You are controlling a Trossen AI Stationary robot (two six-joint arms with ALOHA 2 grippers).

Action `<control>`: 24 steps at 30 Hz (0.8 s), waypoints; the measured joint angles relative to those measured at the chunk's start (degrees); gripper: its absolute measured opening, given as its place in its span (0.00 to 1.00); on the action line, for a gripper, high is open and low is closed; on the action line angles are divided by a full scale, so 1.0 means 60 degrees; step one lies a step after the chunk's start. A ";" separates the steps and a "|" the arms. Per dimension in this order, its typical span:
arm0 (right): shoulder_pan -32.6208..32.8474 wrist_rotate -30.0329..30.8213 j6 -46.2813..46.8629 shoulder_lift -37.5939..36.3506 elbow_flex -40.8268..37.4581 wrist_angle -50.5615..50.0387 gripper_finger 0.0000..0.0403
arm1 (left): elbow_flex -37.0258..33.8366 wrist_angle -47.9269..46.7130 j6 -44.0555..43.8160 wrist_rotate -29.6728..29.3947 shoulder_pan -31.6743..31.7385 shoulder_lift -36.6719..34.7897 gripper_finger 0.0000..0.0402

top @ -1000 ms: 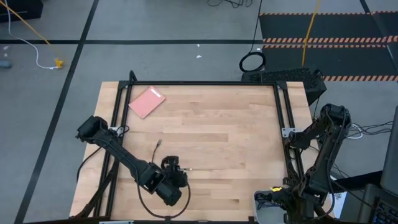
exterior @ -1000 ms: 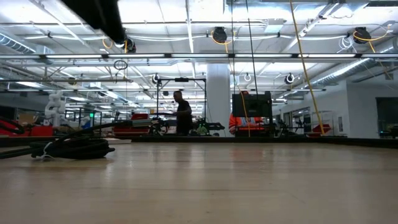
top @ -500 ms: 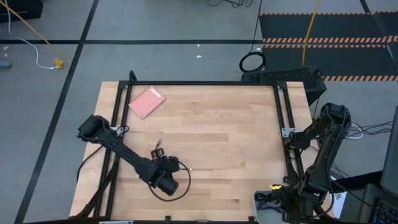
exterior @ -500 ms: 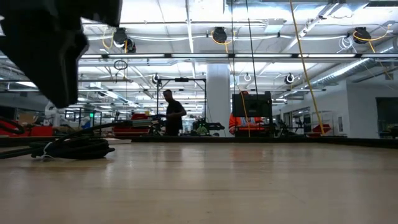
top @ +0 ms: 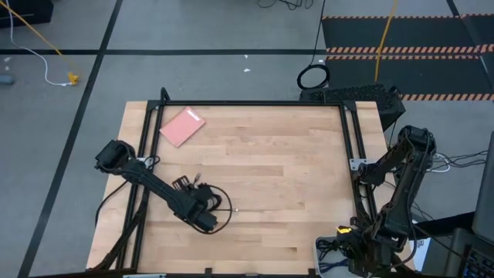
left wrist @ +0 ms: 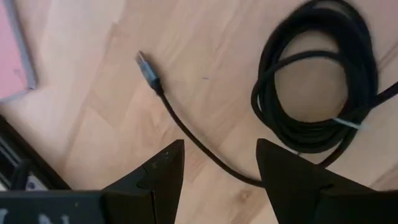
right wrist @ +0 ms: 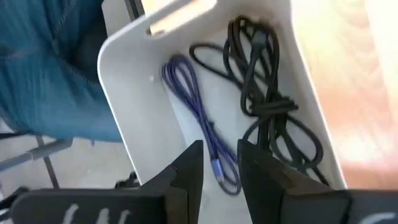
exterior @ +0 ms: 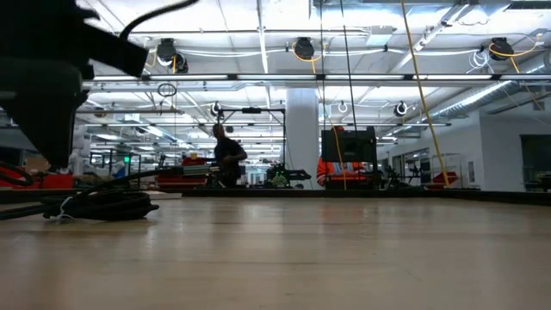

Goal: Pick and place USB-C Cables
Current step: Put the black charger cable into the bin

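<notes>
Left gripper (left wrist: pixel 219 163): jaws parted, nothing between the fingers (left wrist: pixel 163 168), hanging over the wooden table (top: pixel 293 170). A black USB-C cable (left wrist: pixel 323 93) lies on the wood just ahead of the jaws: coiled loop off to one side of the gap, its straight tail running across in front of the opening to a silver plug (left wrist: pixel 148 65) beyond the other finger. In the high view the same cable (top: pixel 218 202) sits right beside the gripper (top: pixel 202 218).

Right gripper (right wrist: pixel 217 168): jaws slightly parted, empty, poised over a white bin (right wrist: pixel 127 93) off the table's near right corner. Inside, just past the fingertips, a purple-blue cable (right wrist: pixel 199 121) and a black cable bundle (right wrist: pixel 267 106).

Risks, as I judge them: closing on the tail alone would let the coil unspool and drag; a pinch on only one strand of the loop could slip.

Around: pink card (top: pixel 182 127) lies well beyond the left jaws, clear of the cable. Blue cloth (right wrist: pixel 56 68) shows beside the bin. Nothing stands between the left jaws and the cable.
</notes>
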 joint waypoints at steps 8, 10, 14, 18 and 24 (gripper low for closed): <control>0.0000 0.0341 -0.0103 -0.0002 0.0000 0.0003 0.23 | -0.1231 0.0014 -0.1173 0.0279 0.0553 0.0004 0.50; 0.0000 0.0341 -0.0098 -0.0002 -0.0004 0.0004 0.23 | -0.1348 0.0022 -0.1194 0.0350 0.0667 0.0004 0.50; 0.0002 0.0344 -0.0091 -0.0002 -0.0004 0.0007 0.23 | -0.1432 0.0050 -0.1327 0.0468 0.0785 0.0004 0.51; 0.0000 0.0509 -0.0087 -0.0002 -0.0004 0.0007 0.23 | -0.1432 0.0097 -0.1356 0.0579 0.0801 0.0004 0.59; 0.0000 0.0655 -0.0050 -0.0002 -0.0004 0.0007 0.23 | -0.1432 0.0197 -0.1636 0.0559 0.0882 0.0004 0.70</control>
